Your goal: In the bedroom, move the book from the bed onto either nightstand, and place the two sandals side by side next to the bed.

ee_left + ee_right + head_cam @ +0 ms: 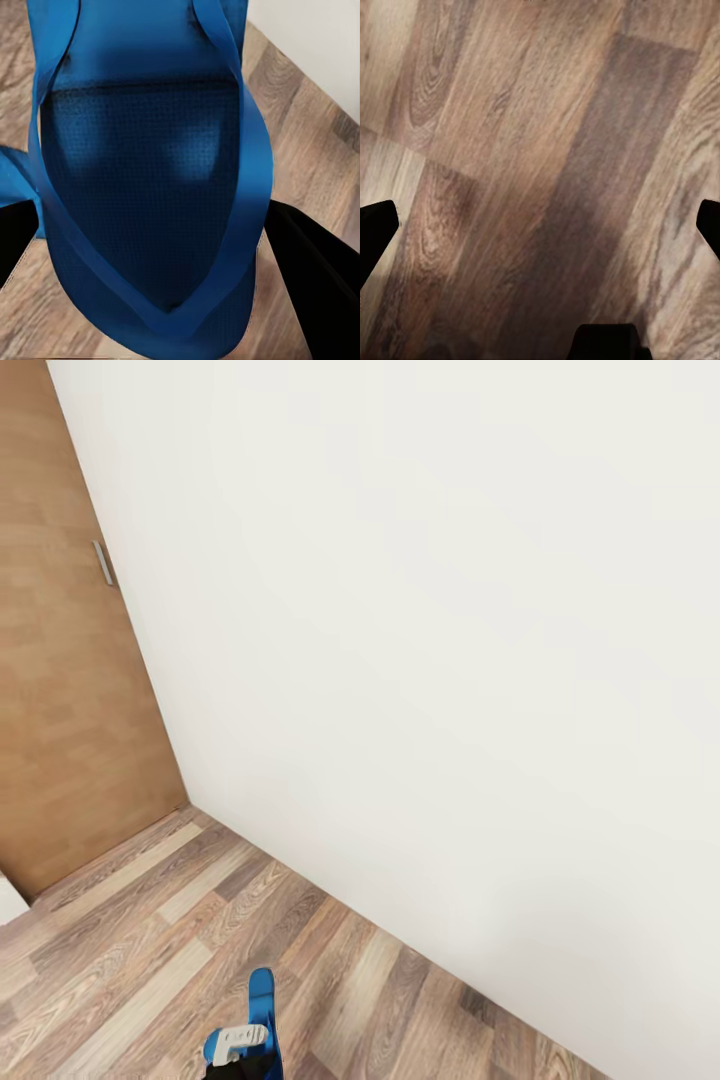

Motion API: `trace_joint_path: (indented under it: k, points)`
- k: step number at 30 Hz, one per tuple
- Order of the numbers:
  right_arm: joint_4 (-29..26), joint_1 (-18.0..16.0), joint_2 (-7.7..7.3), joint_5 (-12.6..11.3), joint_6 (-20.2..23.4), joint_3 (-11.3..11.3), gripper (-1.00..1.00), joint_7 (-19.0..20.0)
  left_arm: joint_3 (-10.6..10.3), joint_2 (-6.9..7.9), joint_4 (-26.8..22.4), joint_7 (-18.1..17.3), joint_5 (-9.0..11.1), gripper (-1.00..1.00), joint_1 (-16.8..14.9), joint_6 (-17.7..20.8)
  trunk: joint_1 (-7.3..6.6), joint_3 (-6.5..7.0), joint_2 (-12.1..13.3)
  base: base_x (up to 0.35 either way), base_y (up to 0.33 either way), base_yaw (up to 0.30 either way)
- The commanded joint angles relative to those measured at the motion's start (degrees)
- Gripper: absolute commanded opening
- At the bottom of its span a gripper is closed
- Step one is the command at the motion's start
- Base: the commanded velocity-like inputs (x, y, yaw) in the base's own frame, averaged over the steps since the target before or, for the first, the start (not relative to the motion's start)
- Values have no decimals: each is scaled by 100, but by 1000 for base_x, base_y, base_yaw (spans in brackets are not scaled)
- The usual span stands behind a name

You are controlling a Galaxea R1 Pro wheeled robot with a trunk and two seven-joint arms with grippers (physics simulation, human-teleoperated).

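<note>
Bright blue sandal (150, 187), brown wood-grain floor (540, 150), plain white wall (450, 610).

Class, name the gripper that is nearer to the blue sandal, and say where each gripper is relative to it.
Left. The left gripper holds the blue sandal between its fingers; the right gripper hangs open over bare wood floor.

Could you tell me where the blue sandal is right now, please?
The blue sandal is in the left gripper, low in the head view left of centre, above the wood-plank floor near the white wall.
</note>
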Motion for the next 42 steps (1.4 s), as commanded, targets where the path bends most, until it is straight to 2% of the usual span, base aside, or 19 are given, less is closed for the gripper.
trace_joint_path:
  k: [1,42]
  points:
    - [-9,-1,3,-22,56,-35,100,37,11,0,10,-29,34,-100,-4,-4,-1,-5,-2,18,-10,285]
    - [-9,-1,3,-19,56,-35,100,37,11,0,10,-29,34,-100,-3,-4,-1,-5,-2,1,0,285]
